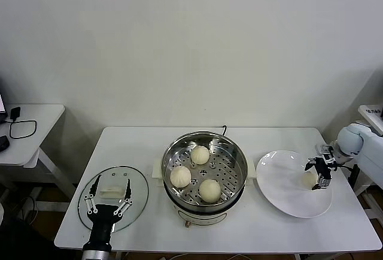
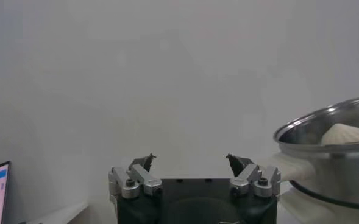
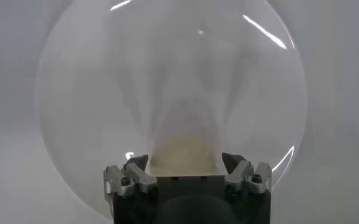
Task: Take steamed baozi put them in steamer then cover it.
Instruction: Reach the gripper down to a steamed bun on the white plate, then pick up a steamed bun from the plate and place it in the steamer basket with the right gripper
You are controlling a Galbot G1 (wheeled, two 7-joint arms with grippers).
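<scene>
The steel steamer point(image 1: 205, 152) stands mid-table with three baozi on its perforated tray point(image 1: 200, 154) point(image 1: 180, 176) point(image 1: 209, 190). The fourth baozi point(image 1: 309, 180) lies on the white plate point(image 1: 281, 182) at the right. My right gripper point(image 1: 320, 174) is open, with its jaws on either side of this baozi, which also shows in the right wrist view point(image 3: 182, 152) between the jaws of that gripper point(image 3: 184, 159). The glass cover point(image 1: 139, 183) lies flat at the front left. My left gripper point(image 1: 109, 195) is open over the cover's cream handle point(image 1: 111, 192). In the left wrist view my left gripper point(image 2: 191, 159) is open and empty, with the steamer point(image 2: 331, 159) off to one side.
A white side table point(image 1: 36, 125) with a black cable point(image 1: 23, 128) stands at the far left. Another white surface point(image 1: 372, 113) shows at the far right edge. The steamer's cord point(image 1: 224, 129) runs off behind it. A plain wall is behind the table.
</scene>
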